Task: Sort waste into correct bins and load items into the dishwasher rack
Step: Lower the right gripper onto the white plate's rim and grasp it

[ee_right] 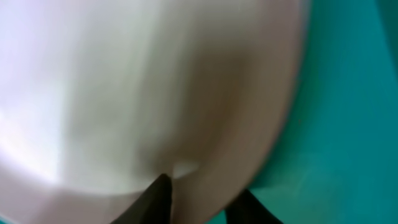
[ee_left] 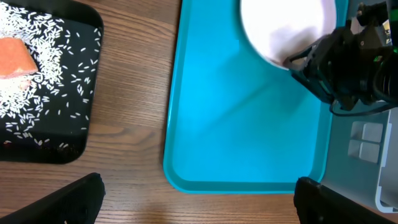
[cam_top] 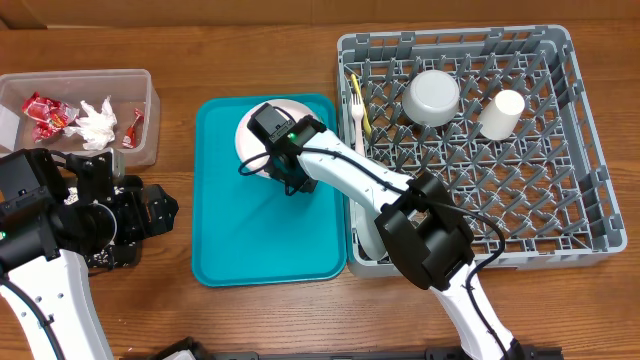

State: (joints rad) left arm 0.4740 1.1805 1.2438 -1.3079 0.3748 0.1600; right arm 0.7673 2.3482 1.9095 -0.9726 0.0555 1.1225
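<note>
At the lower left of the overhead view, the left gripper [ee_left: 199, 202] hangs released, its fingers spread wide with nothing between them. Just beyond it in its wrist view is the black tray [ee_left: 93, 87], which holds the scattered rice grains [ee_left: 56, 81] and the orange food cube [ee_left: 15, 59]. That share of the waste looks sorted.

At the centre of the frame the teal tray [cam_top: 260, 240] is bare apart from 1 thing: the pale pinkish-white plate [ee_left: 280, 25], which lies at its upper end. The right gripper [ee_right: 202, 202] is on that plate. In its wrist view, 1 dark fingertip sits on the plate's face and the other just outside its edge, so the rim appears pinched between them. The plate seems to rest on the tray, not yet lifted.

To the right, the dishwasher rack [cam_top: 560, 220] already carries the grey bowl [cam_top: 432, 97], the white cup [cam_top: 500, 113] and the yellow and white cutlery [cam_top: 360, 110] along its upper left side. A pale round edge at its lower left corner, half hidden by the arm, is probably the grey plate [cam_top: 365, 245].

At the upper left, the clear tub [cam_top: 150, 110] contains the red wrappers [cam_top: 45, 112] and the white napkin [cam_top: 97, 125].

By this showing the task is nearly complete, and only this plate is left to load into the rack.
</note>
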